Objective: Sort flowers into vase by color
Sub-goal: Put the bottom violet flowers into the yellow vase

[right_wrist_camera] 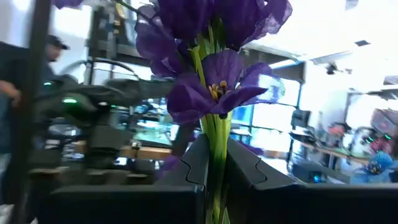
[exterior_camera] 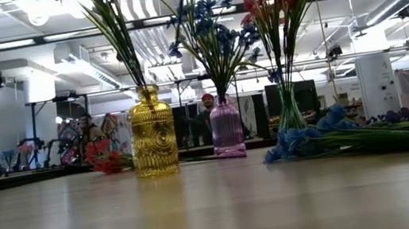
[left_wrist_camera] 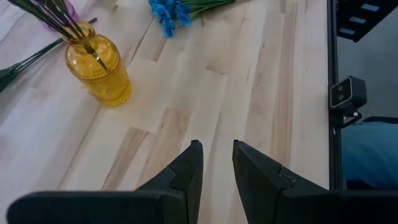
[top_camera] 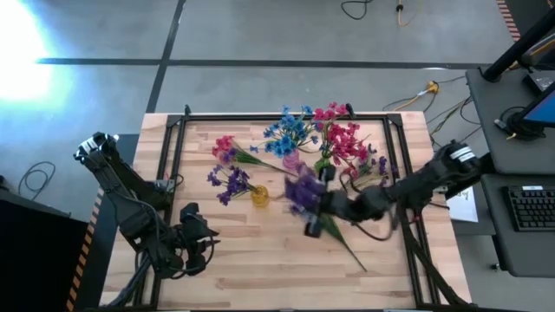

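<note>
A: Flowers first: where is the purple sprig with the thin green stem [right_wrist_camera: 214, 93] sitting?

B: Its stem is being pinched between the closed fingers of the right tool [top_camera: 314, 227], blooms up, above mid-tabletop [top_camera: 260, 251].

A: Which step is this?

B: Carrying, I'm judging. Next it is needing a swing toward the amber ribbed glass vase [top_camera: 259, 195], already holding purple stems, stem-end down.

A: And the left tool [left_wrist_camera: 217, 163]?

B: It is waiting near the front-left corner, fingers slightly parted, gripping nothing.
</note>
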{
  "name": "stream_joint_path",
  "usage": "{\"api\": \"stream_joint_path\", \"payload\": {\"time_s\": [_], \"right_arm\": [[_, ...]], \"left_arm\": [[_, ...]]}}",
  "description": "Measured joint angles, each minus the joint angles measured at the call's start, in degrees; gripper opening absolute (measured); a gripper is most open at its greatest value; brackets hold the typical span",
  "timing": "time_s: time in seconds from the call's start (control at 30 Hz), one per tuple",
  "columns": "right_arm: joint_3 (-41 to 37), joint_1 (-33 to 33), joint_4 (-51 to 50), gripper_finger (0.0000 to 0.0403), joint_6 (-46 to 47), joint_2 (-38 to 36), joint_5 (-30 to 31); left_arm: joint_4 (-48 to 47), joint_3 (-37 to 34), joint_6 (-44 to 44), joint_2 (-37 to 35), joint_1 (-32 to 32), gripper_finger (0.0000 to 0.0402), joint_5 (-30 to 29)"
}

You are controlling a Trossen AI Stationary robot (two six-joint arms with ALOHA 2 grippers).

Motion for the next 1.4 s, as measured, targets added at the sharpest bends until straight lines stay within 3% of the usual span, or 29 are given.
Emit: {"api": "stream_joint_path", "payload": {"time_s": [0.27,0.57,1.4], "right_arm": [[5.11,-5.62,0.08,0.0020,3.45,5.98,-0.97],[9.24,-7.44,-0.09,0.0020,3.24,11.45,-1.42],[9.91,-7.86,-6.44,0.0020,4.26,12.00,-0.85]], "left_arm": [[-0.09,-0.06,0.00,0.00,0.00,0.0076,-0.26],[-2.29,-0.09,0.02,0.00,0.02,0.0076,-0.26],[-2.67,-0.11,0.02,0.02,0.02,0.0076,-0.29]]}}
